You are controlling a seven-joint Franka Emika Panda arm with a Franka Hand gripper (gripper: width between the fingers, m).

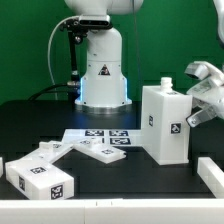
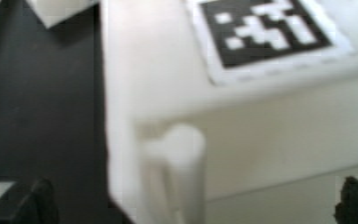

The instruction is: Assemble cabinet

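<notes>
The cabinet body [image 1: 165,122] is a tall white box with black-and-white tags, standing upright at the exterior view's right with a small peg on its top. My gripper [image 1: 196,108] is right beside its upper right side. In the wrist view the box [image 2: 247,110] fills the picture, showing a tag [image 2: 265,30] and a rounded white peg [image 2: 172,152]. My gripper [image 2: 185,205] is open, its dark fingertips [image 2: 16,200] wide apart at either edge with the box's face between them. I cannot tell whether they touch it.
The marker board [image 1: 101,136] lies flat before the robot base [image 1: 103,75]. A flat white panel [image 1: 98,152] and a tagged box piece [image 1: 40,176] lie at the exterior view's lower left. Another white piece [image 1: 211,176] sits at the lower right.
</notes>
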